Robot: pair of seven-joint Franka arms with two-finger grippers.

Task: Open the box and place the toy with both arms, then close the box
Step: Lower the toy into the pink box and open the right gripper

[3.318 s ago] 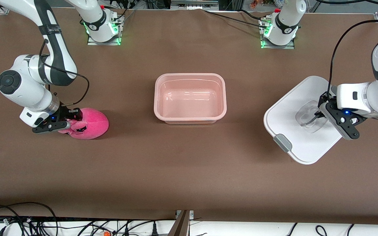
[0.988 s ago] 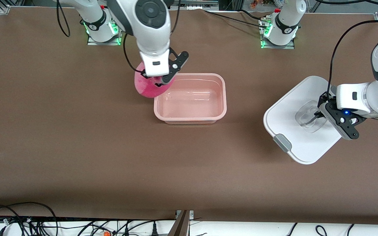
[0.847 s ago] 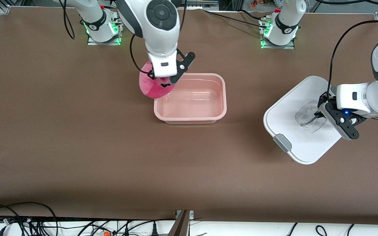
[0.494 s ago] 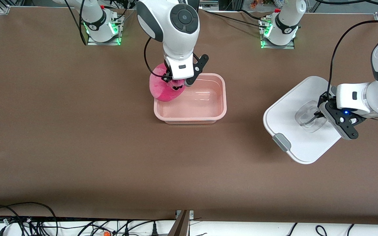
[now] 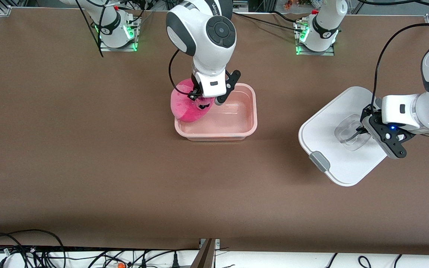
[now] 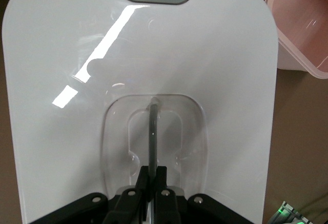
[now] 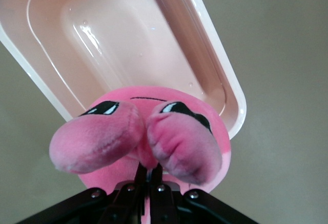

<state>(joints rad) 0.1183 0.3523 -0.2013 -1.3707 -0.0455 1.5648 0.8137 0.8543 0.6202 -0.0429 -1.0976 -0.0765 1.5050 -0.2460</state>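
Observation:
The pale-pink box [image 5: 250,111] stands open in the middle of the table, empty; it also shows in the right wrist view [image 7: 154,44]. My right gripper [image 5: 202,99] is shut on the pink toy [image 5: 185,107] and holds it over the box's end toward the right arm. In the right wrist view the gripper [image 7: 150,175] pinches the toy [image 7: 138,131] between its ears. The white lid [image 5: 330,149] is held up above the table toward the left arm's end. My left gripper [image 5: 359,133] is shut on the lid's clear handle [image 6: 152,126], as the left wrist view [image 6: 152,175] shows.
The arm bases [image 5: 116,29] [image 5: 317,35] stand along the table's edge farthest from the front camera. Cables [image 5: 32,249] lie past the table's near edge. A grey clip [image 5: 319,162] sits on the lid's near edge.
My right arm has carried the toy from the table at the right arm's end up and across to over the box's end. The left arm and lid have barely moved.

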